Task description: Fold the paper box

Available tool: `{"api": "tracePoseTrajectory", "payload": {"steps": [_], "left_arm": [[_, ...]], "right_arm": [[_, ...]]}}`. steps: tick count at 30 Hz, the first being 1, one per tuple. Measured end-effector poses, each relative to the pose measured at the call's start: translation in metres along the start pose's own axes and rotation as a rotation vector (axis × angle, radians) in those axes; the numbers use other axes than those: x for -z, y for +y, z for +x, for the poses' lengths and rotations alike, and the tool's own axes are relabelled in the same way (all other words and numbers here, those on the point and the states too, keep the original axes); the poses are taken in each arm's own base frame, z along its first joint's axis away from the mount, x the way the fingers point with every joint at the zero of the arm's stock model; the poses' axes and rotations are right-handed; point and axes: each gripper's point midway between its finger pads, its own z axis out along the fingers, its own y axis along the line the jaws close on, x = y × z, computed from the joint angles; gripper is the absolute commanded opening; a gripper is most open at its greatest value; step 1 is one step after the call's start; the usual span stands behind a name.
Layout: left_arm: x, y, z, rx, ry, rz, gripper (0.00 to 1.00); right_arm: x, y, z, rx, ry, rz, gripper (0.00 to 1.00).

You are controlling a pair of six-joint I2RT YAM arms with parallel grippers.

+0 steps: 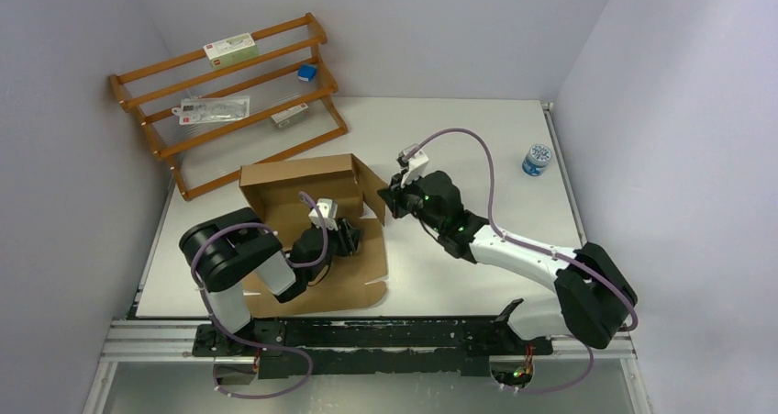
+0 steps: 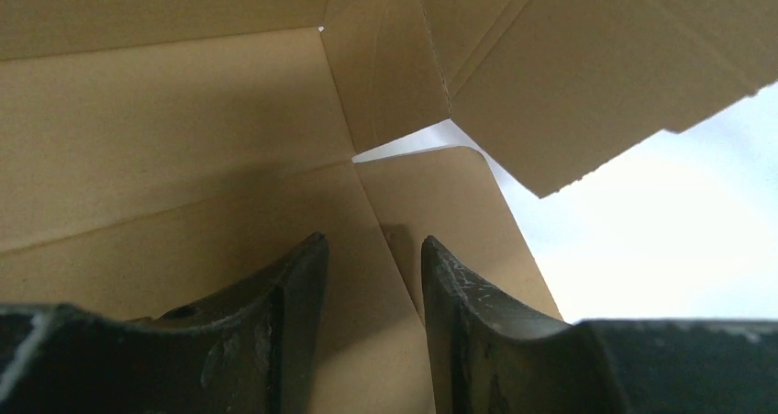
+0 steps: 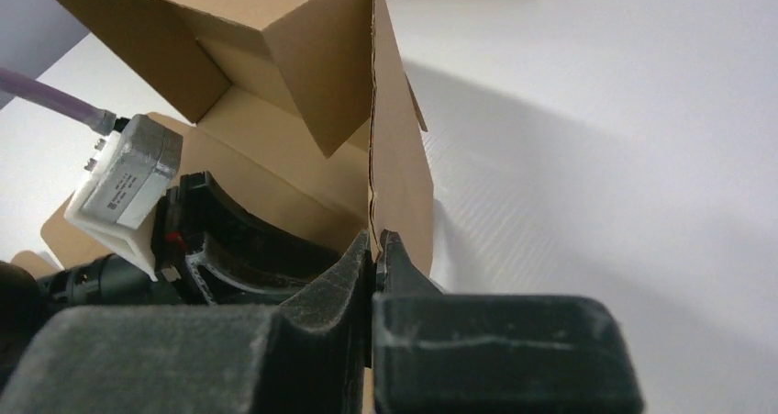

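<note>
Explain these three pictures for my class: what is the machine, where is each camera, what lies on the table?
Two robot arms are bolted at the near edge of the table. The wide picture looks down from above and behind them; the other two come from a camera on each wrist. A half-folded brown box lies in the middle. The right end effector is shut on the edge of one raised wall. The left end effector is open inside the box, holding nothing. A wooden rack stands at the back left, a small jar at the right.
</note>
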Motion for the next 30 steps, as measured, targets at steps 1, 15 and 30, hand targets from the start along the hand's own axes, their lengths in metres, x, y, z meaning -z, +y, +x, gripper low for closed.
{"api": "tracePoseTrajectory", "payload": {"steps": [1, 15, 30], "left_arm": [[0.0, 0.0, 0.0, 0.001, -0.001, 0.001, 0.47], [-0.004, -0.004, 0.001, 0.019, -0.009, 0.026, 0.45], [0.011, -0.003, 0.004, -0.004, -0.036, 0.085, 0.65]], "right_arm": [[0.001, 0.008, 0.002, -0.007, 0.004, -0.001, 0.0], [-0.006, 0.031, 0.021, -0.165, 0.049, 0.277, 0.0], [-0.019, 0.056, 0.03, -0.142, -0.017, 0.458, 0.01]]}}
